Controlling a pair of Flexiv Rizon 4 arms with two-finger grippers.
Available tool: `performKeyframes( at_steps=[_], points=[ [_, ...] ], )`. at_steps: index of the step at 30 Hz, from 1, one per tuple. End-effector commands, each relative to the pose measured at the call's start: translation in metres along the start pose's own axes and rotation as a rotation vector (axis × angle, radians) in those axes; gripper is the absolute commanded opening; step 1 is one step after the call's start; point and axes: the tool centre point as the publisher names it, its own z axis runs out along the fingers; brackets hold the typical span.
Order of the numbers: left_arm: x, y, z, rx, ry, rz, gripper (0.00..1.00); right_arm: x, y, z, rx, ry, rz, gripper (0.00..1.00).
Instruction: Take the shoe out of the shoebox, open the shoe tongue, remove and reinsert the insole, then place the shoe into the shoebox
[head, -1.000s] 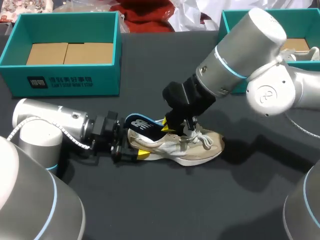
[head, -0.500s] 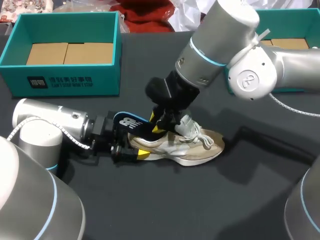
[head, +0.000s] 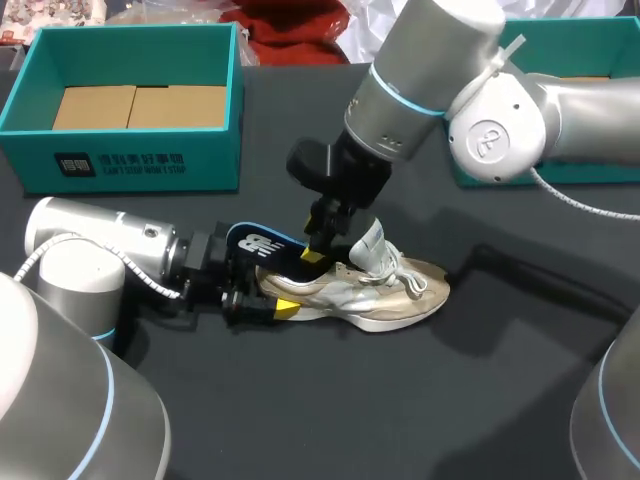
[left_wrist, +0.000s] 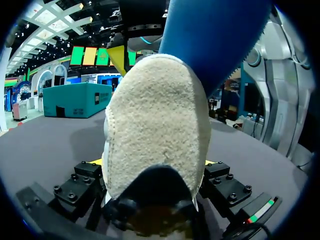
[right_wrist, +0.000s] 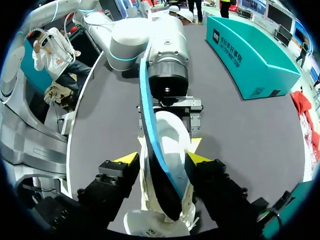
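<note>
Sneaker, beige and white with white laces: on its sole on dark counter, well apart from open teal cardboard shoebox. Heel clamped in left tool. Blue foam insole: heel end raised out of the collar. Right tool: straddling insole, not gripping it.

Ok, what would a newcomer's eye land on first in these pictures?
The beige shoe lying mid-table, its heel clamped in the left gripper. A blue insole juts up out of it, with the right gripper poised right over it. A teal shoebox stands at the table's far left.
</note>
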Motion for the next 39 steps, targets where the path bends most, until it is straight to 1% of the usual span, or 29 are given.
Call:
performKeyframes(
  at_steps=[1,3,7,9,10,11,15,18,20,23,31,36,38,39],
  points=[
    [0.001,0.003,0.000,-0.001,-0.002,0.000,0.00,0.005,-0.002,-0.001,-0.025,-0.008,0.017,0.50],
    [0.001,0.003,0.000,-0.001,-0.002,0.000,0.00,0.007,-0.001,-0.001,-0.032,-0.007,0.025,0.48],
    [0.001,0.003,0.000,-0.001,-0.002,0.000,0.00,0.009,0.002,0.004,-0.033,0.018,0.040,0.50],
    [0.001,0.003,0.000,-0.001,-0.002,0.000,0.00,0.008,0.003,0.006,-0.034,0.033,0.042,0.60],
    [0.001,0.003,0.000,-0.001,-0.002,0.000,0.00,0.008,0.003,0.007,-0.041,0.046,0.043,0.67],
    [0.001,0.003,0.000,-0.001,-0.002,0.000,0.00,0.008,0.003,0.008,-0.051,0.055,0.043,0.70],
    [0.001,0.003,0.000,-0.001,-0.002,0.000,0.00,0.008,0.004,0.010,-0.076,0.084,0.046,0.71],
    [0.001,0.003,0.000,-0.001,-0.002,0.000,0.00,0.009,0.006,0.011,-0.108,0.092,0.056,0.71],
    [0.001,0.003,0.000,-0.001,-0.002,0.000,0.00,0.009,0.007,0.012,-0.145,0.104,0.064,0.71],
    [0.001,0.003,0.000,-0.001,-0.002,0.000,0.00,0.009,0.008,0.013,-0.172,0.115,0.072,0.73],
    [0.001,0.003,0.000,-0.001,-0.002,0.000,0.00,0.013,0.012,0.019,-0.201,0.123,0.110,0.67],
    [0.001,0.003,0.000,-0.001,-0.002,0.000,0.00,0.016,0.017,0.025,-0.211,0.130,0.121,0.60],
    [0.001,0.003,0.000,-0.001,-0.002,0.000,0.00,0.016,0.018,0.029,-0.228,0.138,0.123,0.55],
    [0.001,0.003,0.000,-0.001,-0.002,0.000,0.00,0.016,0.019,0.030,-0.232,0.139,0.122,0.49]
  ],
)
